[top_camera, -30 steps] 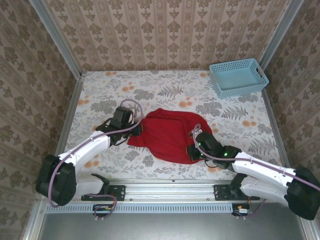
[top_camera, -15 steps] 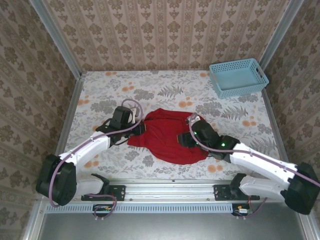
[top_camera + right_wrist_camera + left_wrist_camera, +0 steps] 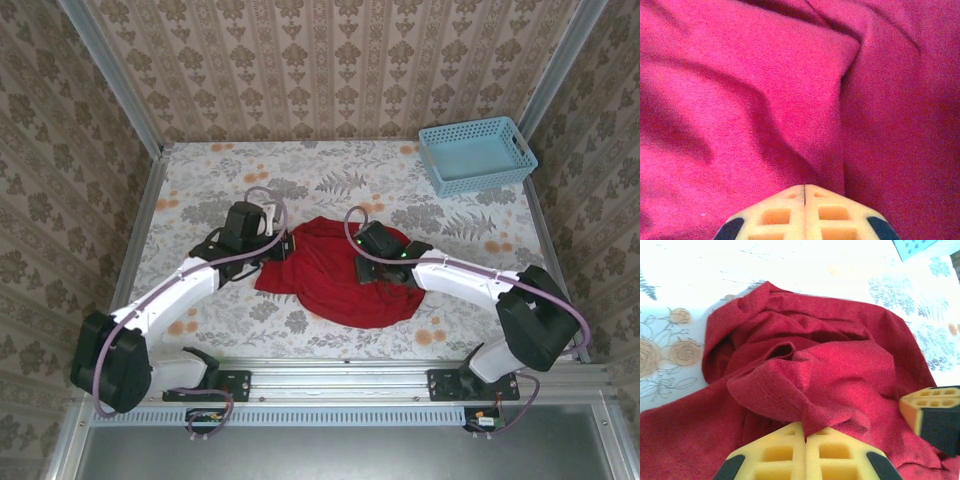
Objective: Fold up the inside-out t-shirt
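Wallpapered walls (image 3: pixel 330 60) close in three sides of a floral-patterned table (image 3: pixel 200 180). T-shirt (image 3: pixel 335 295): red, crumpled into a rough oval heap, lying between the two grippers and spreading from them toward the near edge. Long axis of the heap runs left to right across the table, dipping slightly toward the near right. Collar, hem and sleeves cannot be made out, so which way the garment points cannot be told. Left arm (image 3: pixel 170 300) reaches in from the near left, right arm (image 3: pixel 470 280) from the near right, both ending over the cloth. Light-blue basket (image 3: pixel 477 155) sits in the far right corner, well apart from the right gripper and beyond it. Left gripper (image 3: pixel 283 247) sits at the heap's left far edge; in the left wrist view its yellow pads (image 3: pixel 777 455) meet at the tips and a raised fold of red cloth is nipped there, the fold lifting away from the tips toward the far side. Right gripper (image 3: pixel 362 270) is on the middle of the heap, near the left gripper with bunched cloth between them; one of its fingers shows just right of the left gripper's tips in the left wrist view. In the right wrist view its pads (image 3: pixel 775 217) are pressed together, and a ridge of cloth runs straight out from the tips, so it appears clamped on the shirt. Deep creases fan out ahead of both grippers.
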